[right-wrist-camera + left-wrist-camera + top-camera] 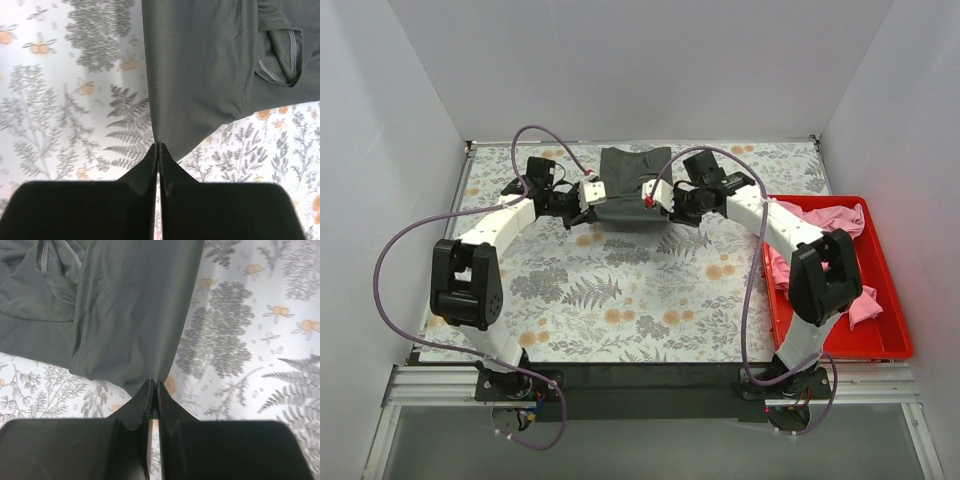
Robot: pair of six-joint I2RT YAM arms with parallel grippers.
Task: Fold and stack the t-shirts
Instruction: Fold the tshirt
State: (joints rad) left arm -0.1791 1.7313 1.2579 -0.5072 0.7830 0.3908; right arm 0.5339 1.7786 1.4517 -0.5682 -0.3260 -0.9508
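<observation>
The dark charcoal grey t-shirt (pixel 625 185) lies partly folded at the far middle of the floral table cloth. My left gripper (pixel 597 197) is shut on its near left corner; in the left wrist view the jaws (pixel 154 383) pinch the grey cloth (pixel 130 305). My right gripper (pixel 653 198) is shut on the near right corner; in the right wrist view the jaws (pixel 158 145) pinch the same shirt (pixel 200 65), which hangs a little above the cloth. Pink t-shirts (pixel 820 222) lie crumpled in the red tray (pixel 890 340) at the right.
The floral table cloth (pixel 640 300) covers the table. White walls close in the back and both sides. Purple cables loop over both arms.
</observation>
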